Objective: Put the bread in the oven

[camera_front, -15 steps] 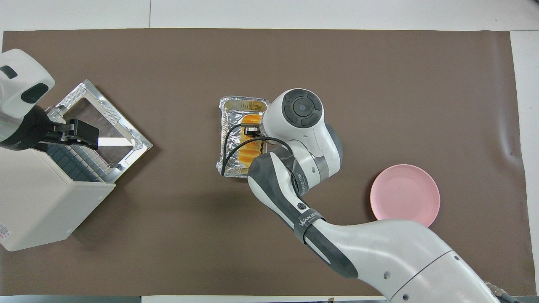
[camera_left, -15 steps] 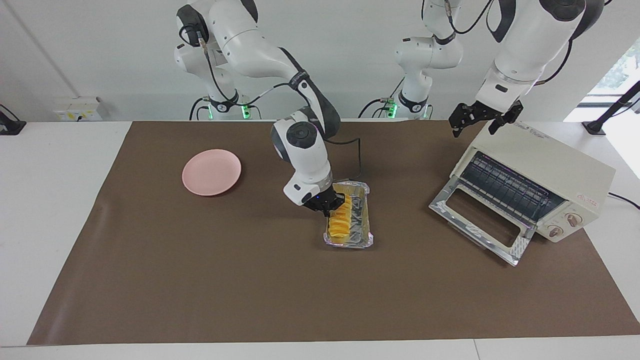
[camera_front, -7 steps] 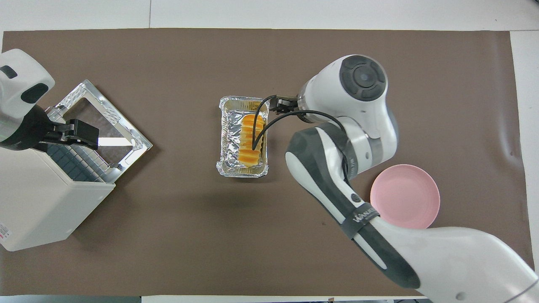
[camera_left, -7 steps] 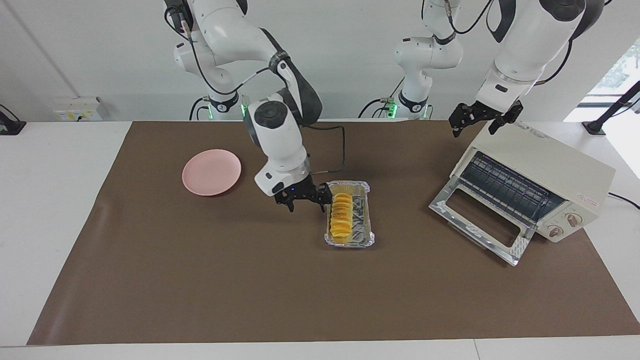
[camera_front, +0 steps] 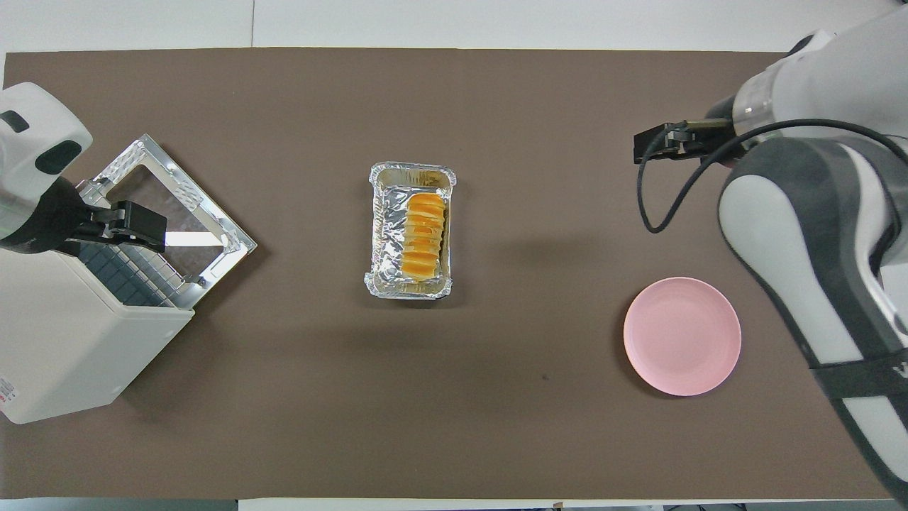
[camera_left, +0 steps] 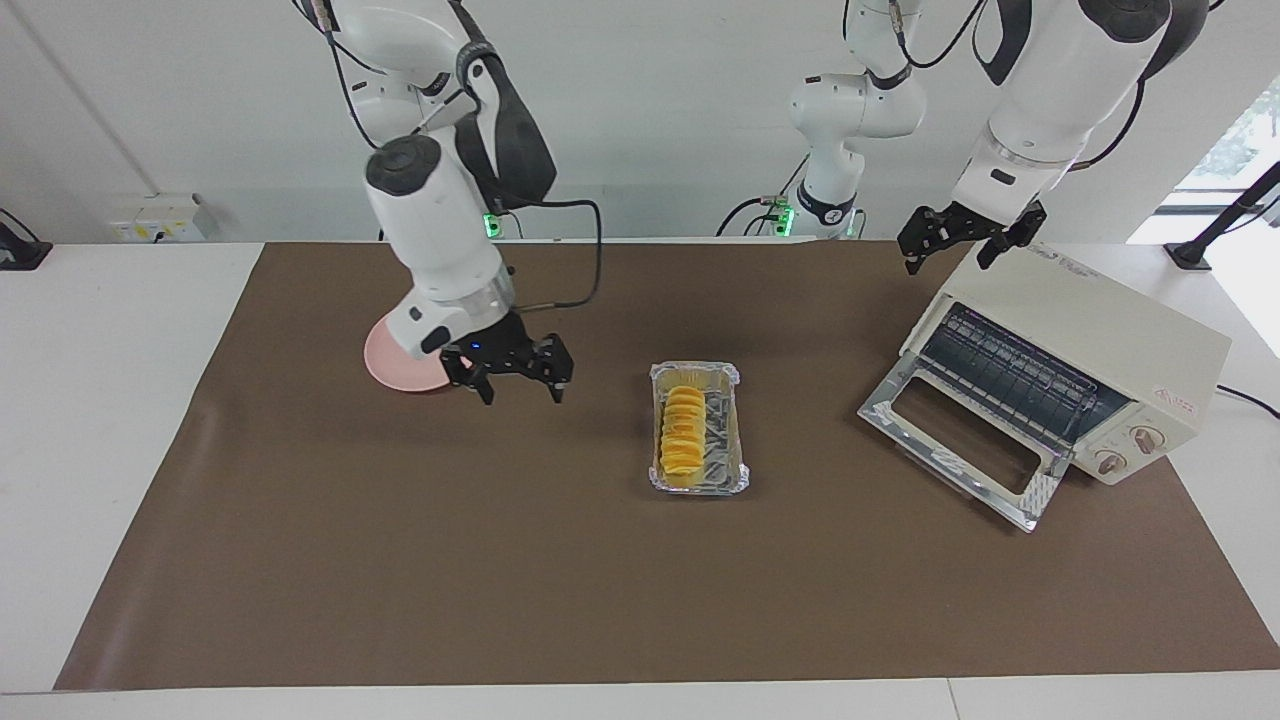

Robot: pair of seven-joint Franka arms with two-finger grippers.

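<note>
The bread (camera_left: 683,432), a ridged yellow-orange loaf, lies in a silver foil tray (camera_left: 726,440) at the middle of the mat. It also shows in the overhead view (camera_front: 423,235), inside the tray (camera_front: 386,213). My right gripper (camera_left: 523,392) is open and empty, raised over the mat beside the pink plate; the overhead view shows it too (camera_front: 642,147). The cream-white oven (camera_left: 1095,330) stands at the left arm's end with its glass door (camera_left: 955,440) dropped open and its rack visible. My left gripper (camera_left: 950,255) is open and hovers over the oven's top edge.
A round pink plate (camera_front: 682,335) lies toward the right arm's end, partly covered by the right hand in the facing view. Brown mat (camera_left: 500,560) covers the table. The oven's open door (camera_front: 177,213) juts onto the mat toward the tray.
My right gripper has opened off the bread, risen and swung away from the tray toward the plate. The bread stays in the tray. The left arm has not moved.
</note>
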